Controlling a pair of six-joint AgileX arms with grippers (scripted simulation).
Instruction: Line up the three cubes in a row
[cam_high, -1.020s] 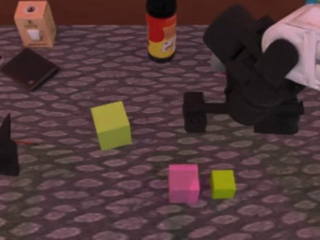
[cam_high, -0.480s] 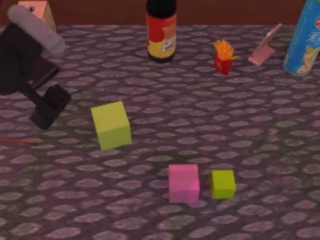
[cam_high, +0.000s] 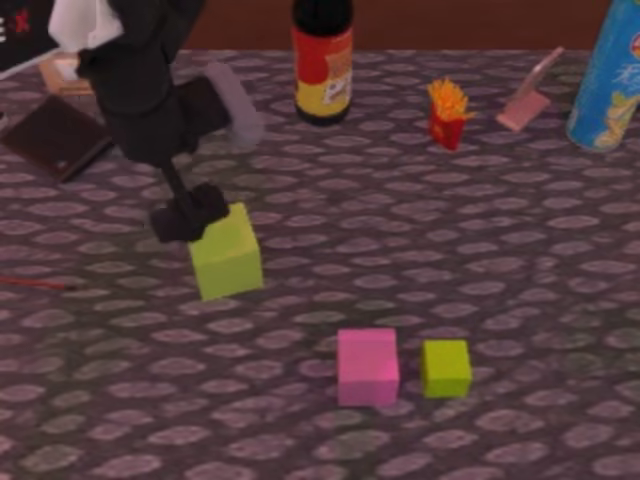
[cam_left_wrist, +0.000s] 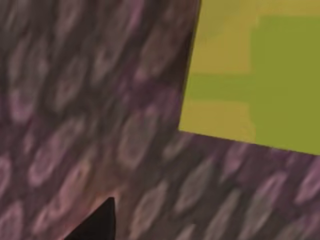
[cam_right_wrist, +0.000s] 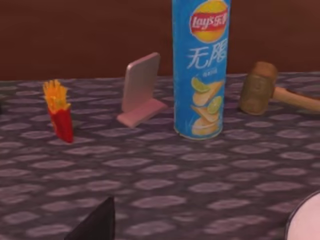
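Note:
The large yellow-green cube (cam_high: 228, 255) rests left of centre and fills one corner of the left wrist view (cam_left_wrist: 255, 75). My left gripper (cam_high: 190, 218) hovers at that cube's far-left top corner. It is open, and one dark fingertip (cam_left_wrist: 102, 222) shows beside bare cloth. The pink cube (cam_high: 367, 366) and the small yellow-green cube (cam_high: 446, 367) stand side by side near the front, a small gap between them. My right arm is outside the top view. Its wrist view shows one fingertip (cam_right_wrist: 97, 220) over the cloth, with nothing held.
Along the back stand a sauce bottle (cam_high: 323, 60), a red fries packet (cam_high: 448, 112), a pink phone stand (cam_high: 527, 100) and a blue chips can (cam_high: 607, 85). A dark wallet (cam_high: 55, 135) lies back left. A hammer (cam_right_wrist: 260, 92) lies beyond the can.
The right arm has pulled out of the top view. The left arm has swung in from the left edge to hover at the large yellow-green cube. The cubes have not moved.

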